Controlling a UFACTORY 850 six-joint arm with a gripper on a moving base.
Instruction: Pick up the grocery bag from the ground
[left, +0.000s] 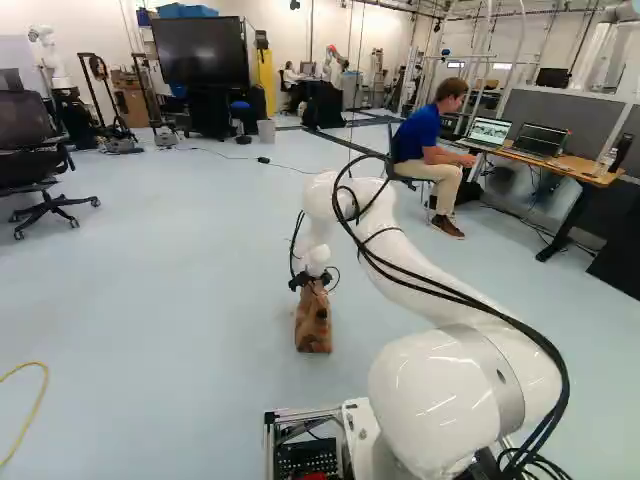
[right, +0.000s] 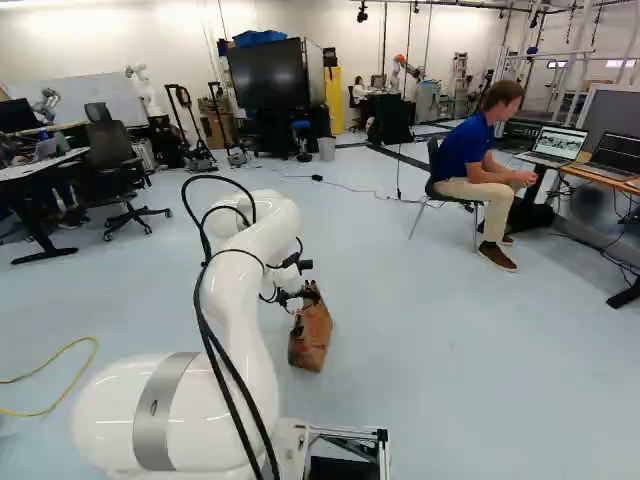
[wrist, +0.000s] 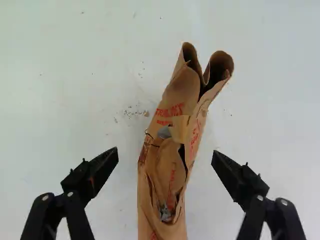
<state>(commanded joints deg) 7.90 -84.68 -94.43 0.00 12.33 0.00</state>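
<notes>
Clock dirs. from base, 12 = straight ahead; in wrist view, from btwn. the fingertips, 12 = ahead of gripper. Grocery bag (left: 313, 325), brown paper w/ red print, stands on pale floor (left: 180, 300) at 12 o'clk. Arm (left: 440, 285) reaches out over it, gripper (left: 313, 281) at the bag's upper end. Gripper spread wide: bag's crumpled mouth lies btwn. the fingers, one at 9 & one at 3 o'clk, w/ a gap each side, neither touching. Bag's long axis runs approx. 6 to 1 o'clk, its folded ends past the fingertips; crumbs (wrist: 134, 113) on floor at 11. Surroundings: black office chair (left: 30, 135), 10 o'clk; large dark screen (left: 200, 52), far off, 11; desk (left: 570, 168) w/ 2 laptops (left: 487, 133), 2; yellow cable (left: 38, 400), near base, 10.
</notes>
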